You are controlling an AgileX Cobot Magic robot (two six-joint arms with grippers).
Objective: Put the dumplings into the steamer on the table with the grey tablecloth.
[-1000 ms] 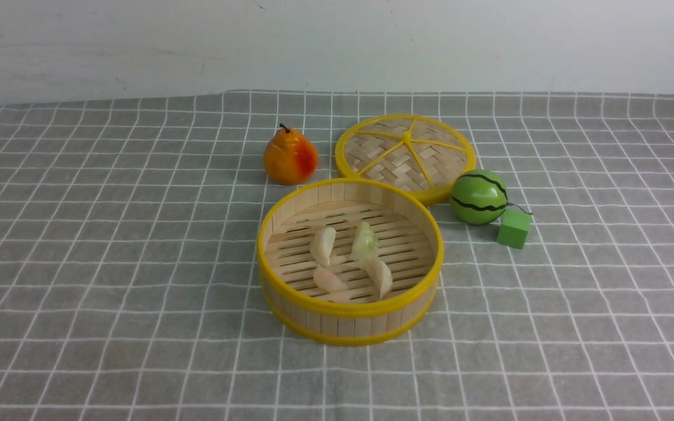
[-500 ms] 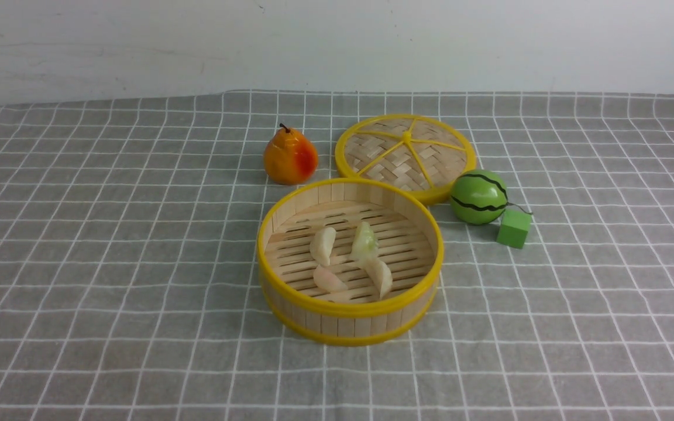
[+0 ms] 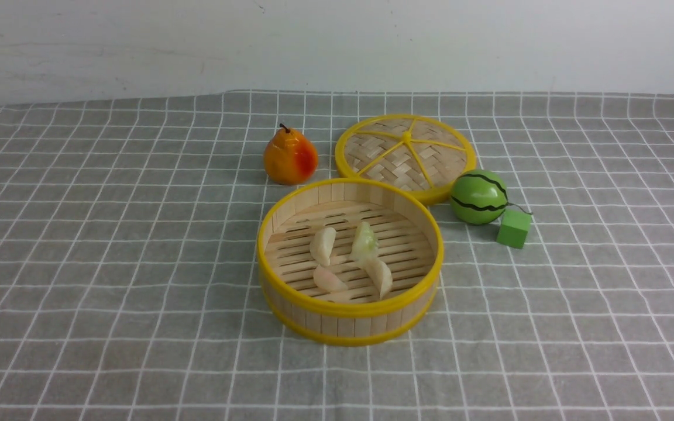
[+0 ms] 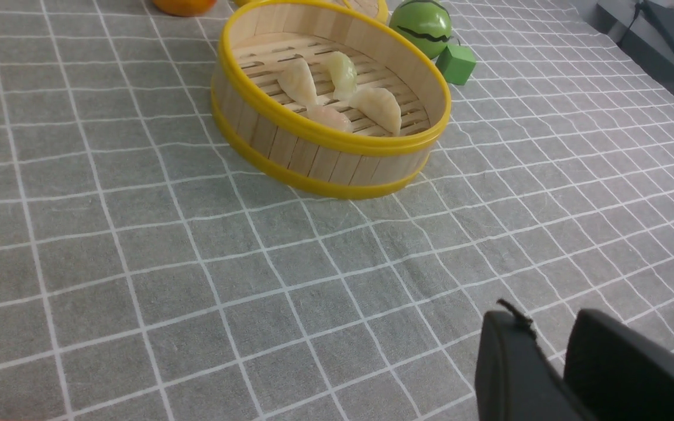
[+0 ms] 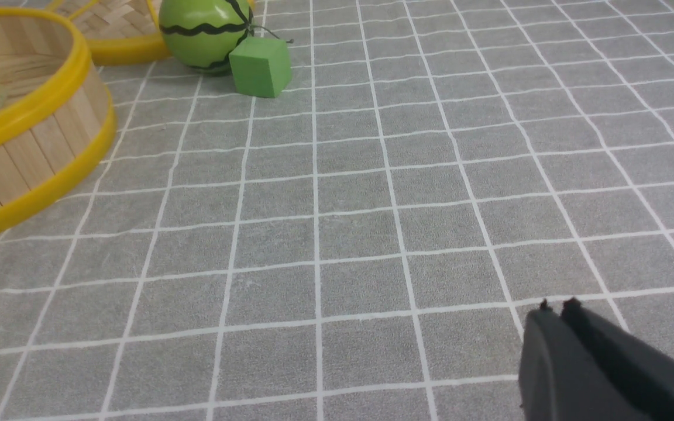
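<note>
The steamer (image 3: 348, 309) stands mid-table on the grey tablecloth (image 3: 109, 245). Inside lie the dumplings: a cream-white one (image 3: 322, 245), a pale green one (image 3: 364, 241), a pink one (image 3: 329, 279) and a second cream-white one (image 3: 381, 276). Neither gripper shows in the front view. In the left wrist view my left gripper (image 4: 550, 327) hovers over bare cloth, well short of the steamer (image 4: 337, 140), jaws slightly apart with nothing between them. My right gripper (image 5: 557, 309) is shut and empty over the cloth, off to the side of the steamer (image 5: 33, 117).
An orange pear (image 3: 290, 156) and the flat woven lid (image 3: 405, 155) sit behind the steamer. A green watermelon ball (image 3: 479, 197) and a green cube (image 3: 514, 228) lie to its right. A white wall bounds the table's far edge.
</note>
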